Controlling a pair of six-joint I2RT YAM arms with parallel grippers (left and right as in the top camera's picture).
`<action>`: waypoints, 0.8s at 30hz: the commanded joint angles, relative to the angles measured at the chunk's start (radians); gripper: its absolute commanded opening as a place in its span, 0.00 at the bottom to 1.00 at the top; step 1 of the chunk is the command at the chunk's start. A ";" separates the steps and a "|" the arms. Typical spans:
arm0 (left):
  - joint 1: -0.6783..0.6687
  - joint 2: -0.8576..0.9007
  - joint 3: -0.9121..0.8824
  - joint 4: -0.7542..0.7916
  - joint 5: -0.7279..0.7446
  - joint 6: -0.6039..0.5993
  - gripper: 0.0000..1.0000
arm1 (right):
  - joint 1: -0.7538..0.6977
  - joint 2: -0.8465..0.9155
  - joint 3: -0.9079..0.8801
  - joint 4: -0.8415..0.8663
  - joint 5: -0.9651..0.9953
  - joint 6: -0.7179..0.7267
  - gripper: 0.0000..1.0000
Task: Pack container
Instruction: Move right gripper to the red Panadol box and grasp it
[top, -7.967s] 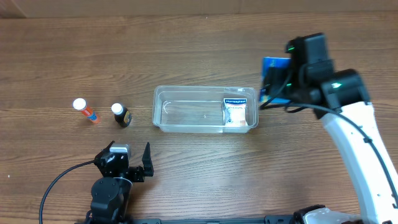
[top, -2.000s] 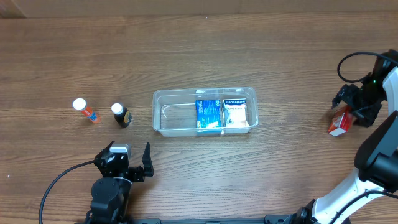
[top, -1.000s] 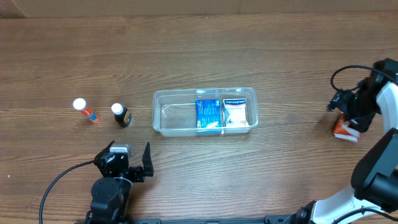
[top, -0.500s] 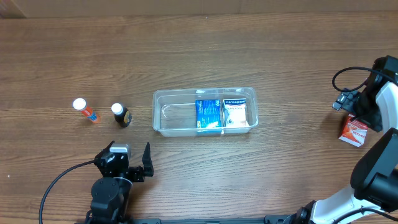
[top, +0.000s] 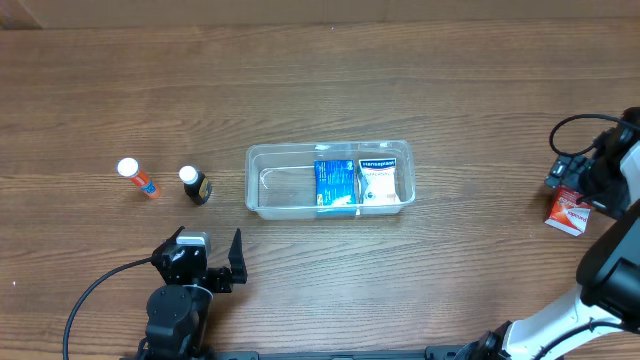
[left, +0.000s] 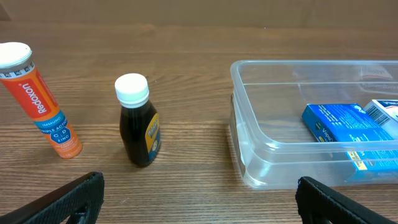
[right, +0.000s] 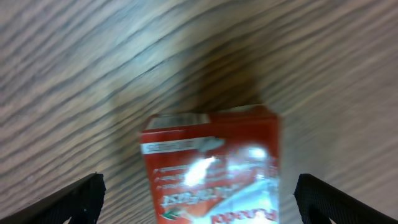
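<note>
The clear container (top: 285, 185) sits mid-table with a blue box (top: 336, 186) and a white box (top: 379, 180) in its right half. Left of it stand a dark bottle with a white cap (top: 195, 186) and an orange tube (top: 137, 178). My left gripper (top: 200, 258) rests open near the front edge, facing the bottle (left: 138, 127), the tube (left: 43, 102) and the container's end wall (left: 261, 149). At the far right, my right gripper (top: 585, 192) hangs open over a red box (top: 571, 210) lying flat. In the right wrist view the red box (right: 214, 168) lies between the spread fingers (right: 74, 199), touching neither.
The table is brown wood. The container's left half holds nothing. The red box lies close to the table's right edge, and the right arm's cable loops above it (top: 580, 125).
My right gripper has opened and let go of the red box, which now lies flat on the table. The right arm has moved well to the right. The left arm has not moved.
</note>
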 joint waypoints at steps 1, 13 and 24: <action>0.005 -0.009 -0.004 0.004 0.005 -0.014 1.00 | -0.002 0.026 -0.001 -0.005 -0.029 -0.031 1.00; 0.005 -0.009 -0.004 0.004 0.005 -0.014 1.00 | -0.002 0.089 0.018 -0.040 -0.072 0.011 0.96; 0.005 -0.009 -0.004 0.004 0.005 -0.014 1.00 | 0.046 0.039 0.178 -0.194 -0.066 0.181 0.71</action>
